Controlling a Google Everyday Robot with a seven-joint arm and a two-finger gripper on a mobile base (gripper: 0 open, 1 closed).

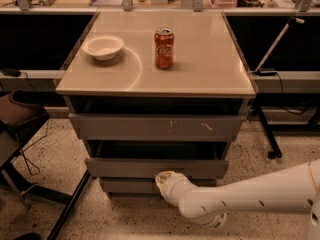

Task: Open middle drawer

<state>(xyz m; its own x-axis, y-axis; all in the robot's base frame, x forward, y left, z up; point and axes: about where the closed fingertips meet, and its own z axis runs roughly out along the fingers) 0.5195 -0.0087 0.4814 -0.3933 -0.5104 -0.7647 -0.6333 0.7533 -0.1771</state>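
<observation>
The middle drawer (125, 167) is the plain grey front under the larger scuffed top front (155, 126), with the smallest front (127, 185) below it. A dark gap shows above the middle front, which stands out a little from the cabinet. My gripper (163, 177), at the end of the white arm (250, 194) coming in from the lower right, sits against the lower edge of the middle front, near its centre. Its tip is seen end-on against the drawer.
A white bowl (103, 46) and a red soda can (164, 48) stand on the cabinet top (210, 69). A chair and dark legs (20, 134) are at the left. A stand with a slanted pole (270, 59) is at the right. Speckled floor surrounds the cabinet.
</observation>
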